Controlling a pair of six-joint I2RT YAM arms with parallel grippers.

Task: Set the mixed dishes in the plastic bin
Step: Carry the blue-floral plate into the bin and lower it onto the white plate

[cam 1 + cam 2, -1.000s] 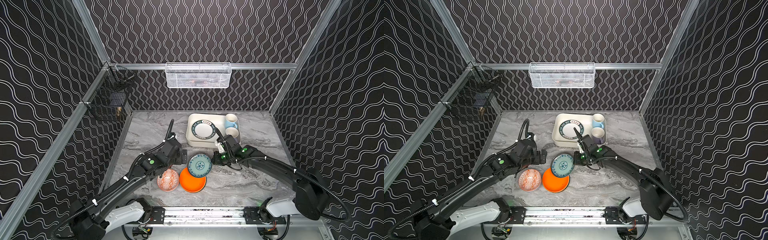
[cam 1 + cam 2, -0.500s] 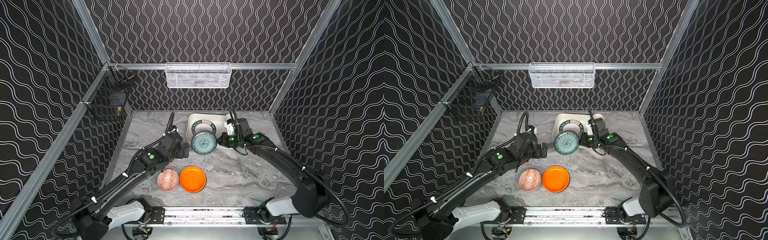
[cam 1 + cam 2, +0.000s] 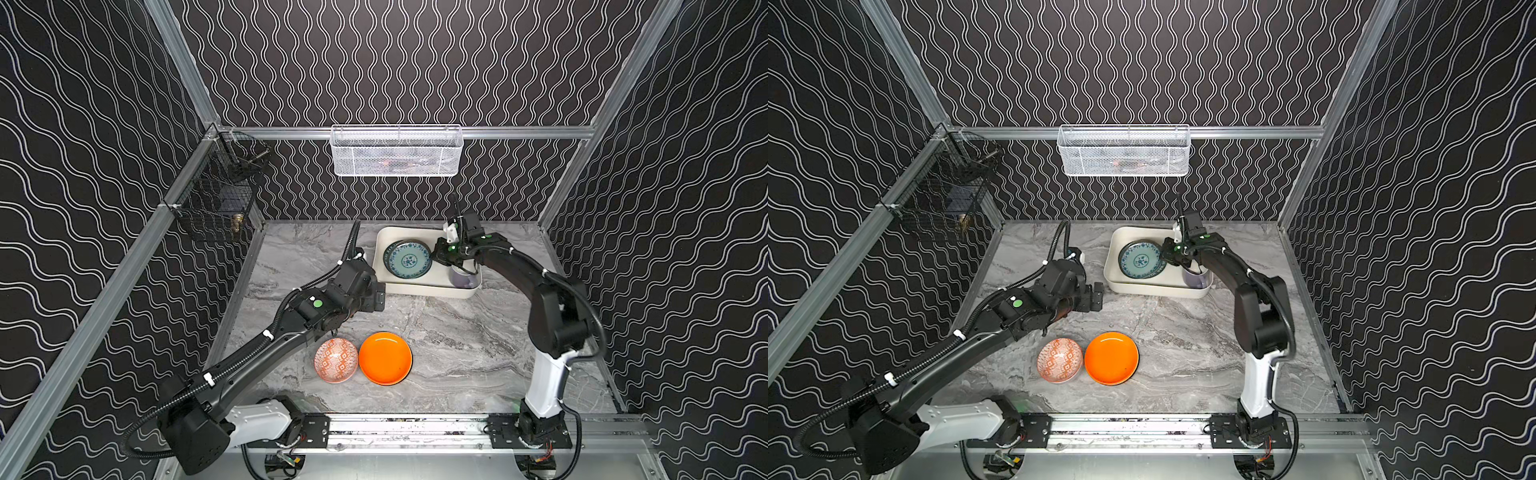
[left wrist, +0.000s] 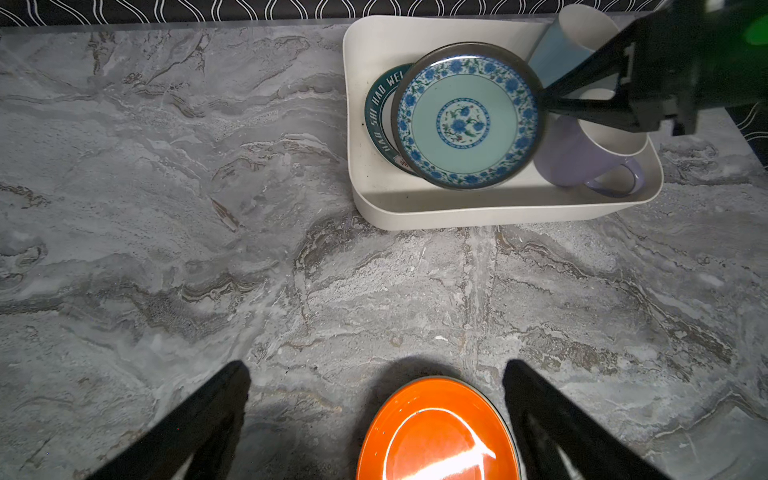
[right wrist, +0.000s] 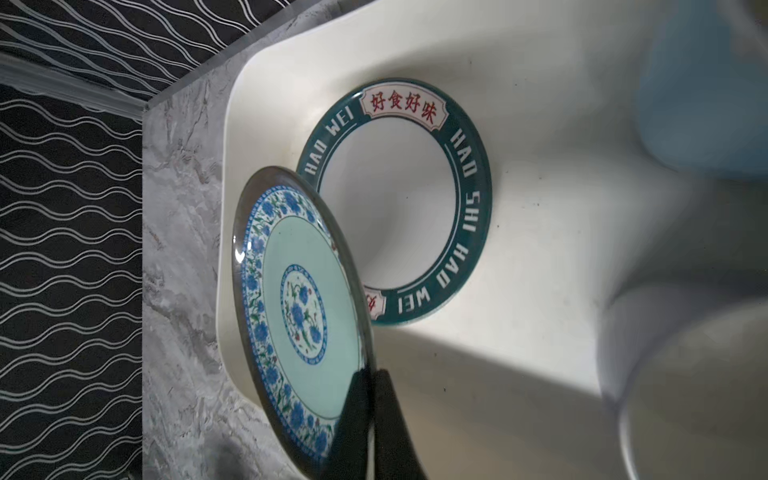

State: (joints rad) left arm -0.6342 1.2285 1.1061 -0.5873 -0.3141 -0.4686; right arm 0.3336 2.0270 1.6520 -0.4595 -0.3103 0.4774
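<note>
The right gripper (image 3: 437, 258) is clamped tight on the rim of a round teal plate with a blue floral border (image 3: 407, 259), holding it tilted over the cream-white shallow rectangular plastic bin (image 3: 419, 289) at the back of the grey marbled tabletop (image 3: 457, 340). In the right wrist view the black fingers (image 5: 376, 419) pinch the plate's edge, and the plate is raised at an angle above a white plate with a dark lettered rim (image 5: 397, 203) that lies flat on the bin floor. Inside the bin, on the side nearer the right arm, a lilac ceramic mug (image 4: 590, 160) and a light-blue mug (image 4: 559, 52) stand beside the held plate. The left gripper (image 3: 376, 297) has its jaws spread wide and grips nothing; it hovers above the bare tabletop just in front of the bin's near left corner. Near the front of the table, a glossy round orange plate (image 3: 385, 358) and an orange-patterned round bowl (image 3: 336, 360) sit side by side, touching or nearly so, well apart from the bin. In the left wrist view the orange plate lies between the open fingertips (image 4: 224, 399).
</note>
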